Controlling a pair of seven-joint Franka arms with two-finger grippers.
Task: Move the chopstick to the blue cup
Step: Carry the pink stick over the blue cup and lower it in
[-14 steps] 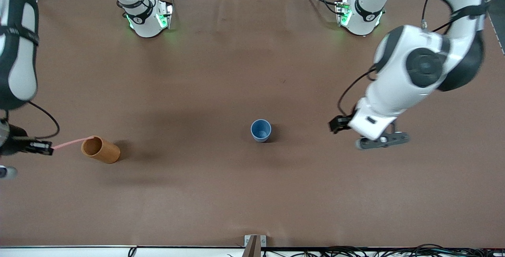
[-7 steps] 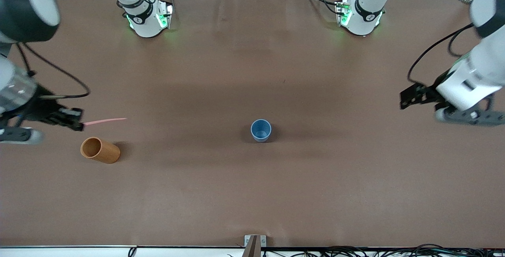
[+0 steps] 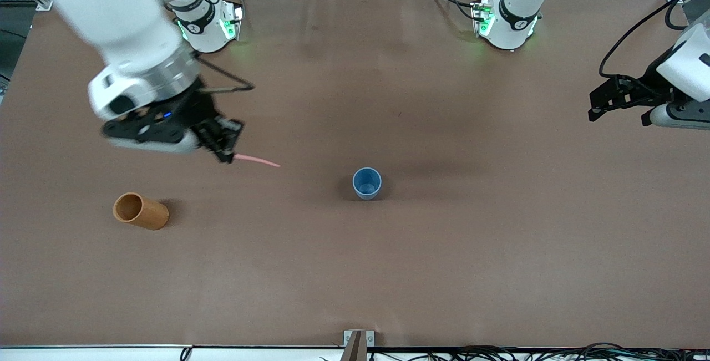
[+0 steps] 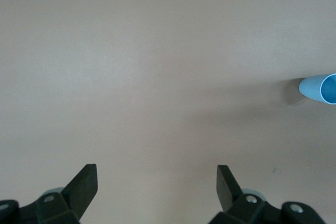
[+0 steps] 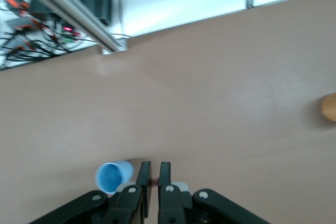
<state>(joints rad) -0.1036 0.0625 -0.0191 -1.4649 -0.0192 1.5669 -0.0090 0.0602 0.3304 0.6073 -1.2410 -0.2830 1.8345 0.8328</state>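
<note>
R gripper (image 3: 224, 145) sits mid-left of the front frame, up in the air over bare worktop (image 3: 355, 272), jaws pinched shut on one end of the pink chopstick (image 3: 256, 161). Stick pokes out near-horizontal toward the blue cup (image 3: 366, 183), free tip well short of it. In the R wrist view the jaws are nearly closed w/ a sliver of pink between them, and the cup shows just beside them.

Handling, my read: chopstick looks v. light, thin, stiff, prob. smooth, so an end-grip gives a long lever; it may pivot or slip in the jaws if swung fast. Held at one end is right for dropping it in, but it must tip from flat to near-upright before the tip goes over the rim. Cup is small, no handle, prob. light; the stick is longer than the cup is tall, so a leaning stick or a sideways knock could topple it. Lower gently, release low.

Room: lots. Open worktop btwn gripper and cup, nothing in the path. Orange-brown wooden cup (image 3: 141, 211) stands upright at lower left of frame, well apart from the route. Cup stands near frame centre, well away from every worktop edge.

L gripper (image 3: 627, 97) waits at the upper-right edge of frame, jaws wide and empty, clear of the cup.
</note>
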